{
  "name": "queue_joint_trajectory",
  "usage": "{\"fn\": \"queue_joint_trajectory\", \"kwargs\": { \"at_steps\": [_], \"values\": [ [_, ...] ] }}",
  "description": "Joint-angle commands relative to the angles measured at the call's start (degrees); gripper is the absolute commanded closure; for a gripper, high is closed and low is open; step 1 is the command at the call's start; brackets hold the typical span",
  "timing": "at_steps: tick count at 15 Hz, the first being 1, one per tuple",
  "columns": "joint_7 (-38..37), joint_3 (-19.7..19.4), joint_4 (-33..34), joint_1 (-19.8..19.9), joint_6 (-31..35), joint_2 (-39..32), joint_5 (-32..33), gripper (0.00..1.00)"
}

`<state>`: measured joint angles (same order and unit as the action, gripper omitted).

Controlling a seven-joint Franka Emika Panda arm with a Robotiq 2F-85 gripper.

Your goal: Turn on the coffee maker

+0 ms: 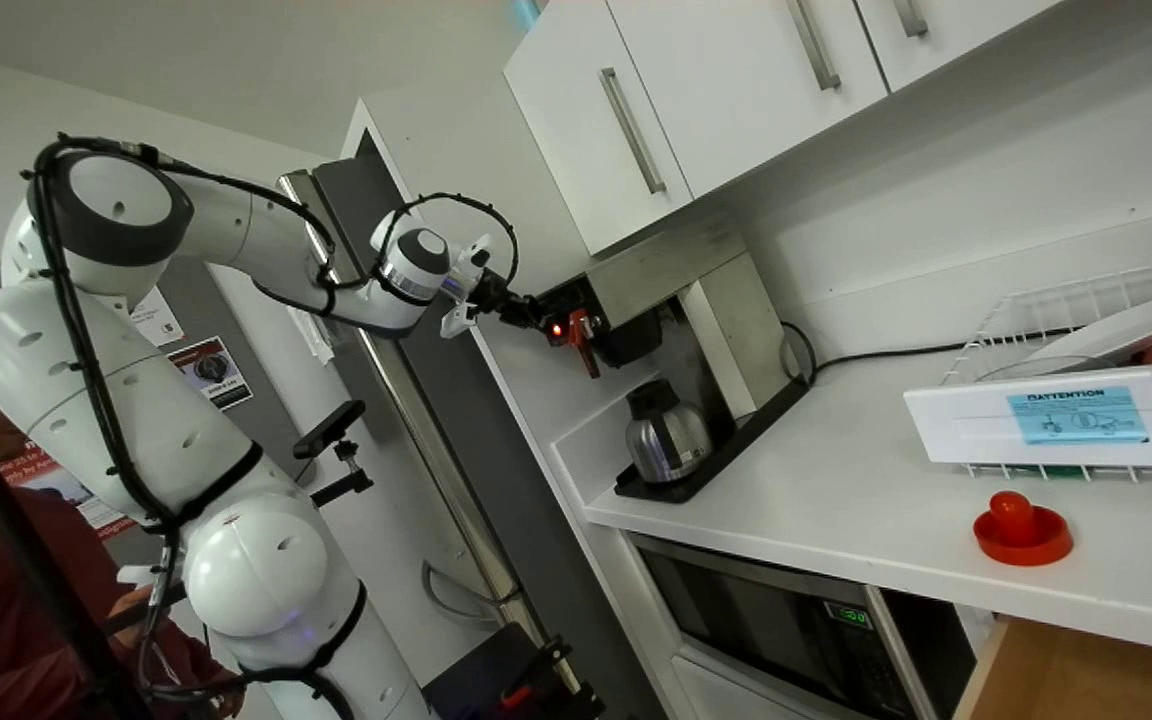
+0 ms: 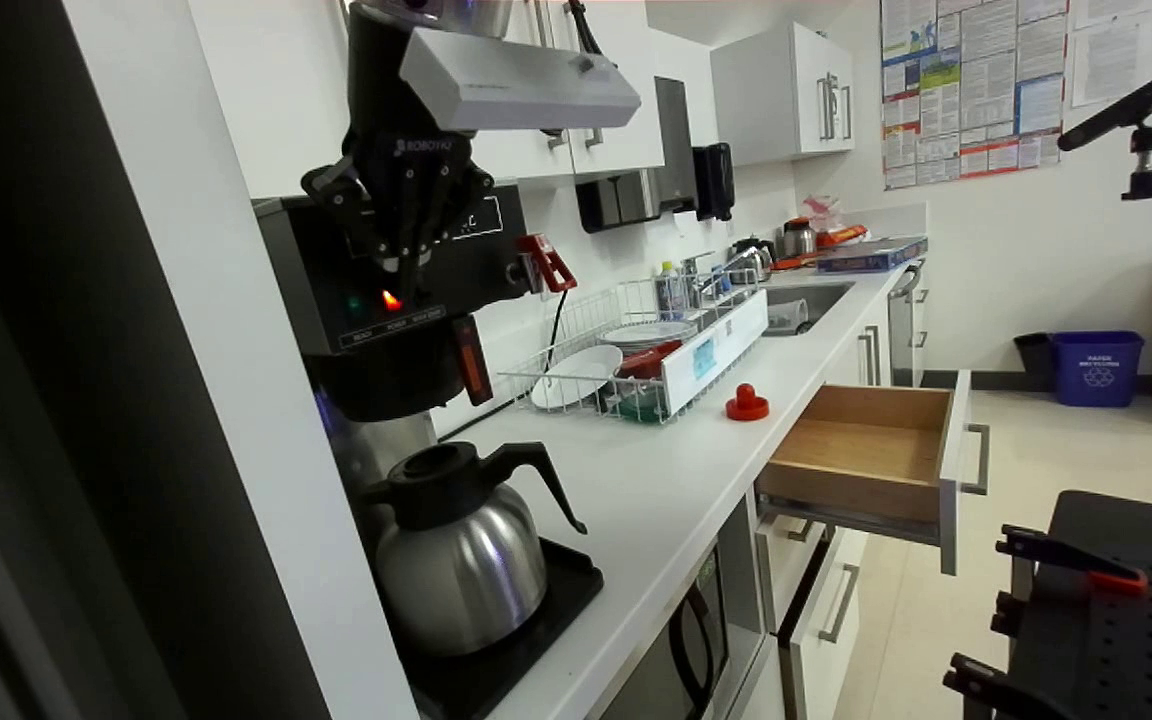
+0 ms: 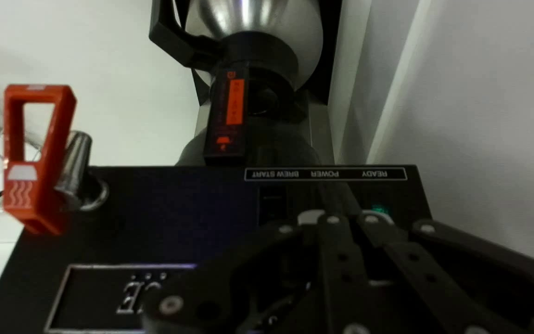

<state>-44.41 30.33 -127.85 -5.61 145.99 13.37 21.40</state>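
The coffee maker (image 1: 671,270) is a black and steel machine in the counter corner. Its black front (image 2: 476,260) has switches and lights. A steel carafe (image 2: 466,570) with black lid and handle stands in its base; it also shows in the wrist view (image 3: 257,18). My gripper (image 2: 406,285) is at the front panel, its fingertips together and nothing seen between them. In the wrist view, the fingertips (image 3: 341,195) lie over the POWER label's column and hide that switch. A green light glows under READY. An orange-red light (image 2: 391,300) is lit beside the fingertips. Contact cannot be told.
A red-handled tap (image 3: 40,157) sticks out beside the panel. Upper cabinets (image 1: 596,130) hang above. A tall white side panel (image 2: 226,330) stands close beside the machine. A dish rack (image 2: 716,350), a red round thing (image 2: 747,404) and an open drawer (image 2: 866,430) are farther along.
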Motion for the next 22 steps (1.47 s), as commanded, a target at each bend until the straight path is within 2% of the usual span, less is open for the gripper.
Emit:
{"fn": "queue_joint_trajectory", "kwargs": {
  "at_steps": [1,4,8,11,16,22],
  "values": [
    [-2.9,-0.7,1.8,-0.4,0.7,-1.2,4.7,1.0],
    [-1.3,-1.2,1.6,-2.0,-1.1,-0.6,3.6,1.0],
    [4.0,-3.3,-1.6,-7.2,-3.1,4.8,-4.9,1.0],
    [6.5,-3.8,-3.9,-9.4,-7.6,10.4,-9.2,1.0],
    [7.5,-3.9,-6.7,-11.1,-16.3,19.5,-11.9,1.0],
    [10.0,-3.8,-8.5,-11.4,-20.1,25.1,-14.8,1.0]
  ]
}}
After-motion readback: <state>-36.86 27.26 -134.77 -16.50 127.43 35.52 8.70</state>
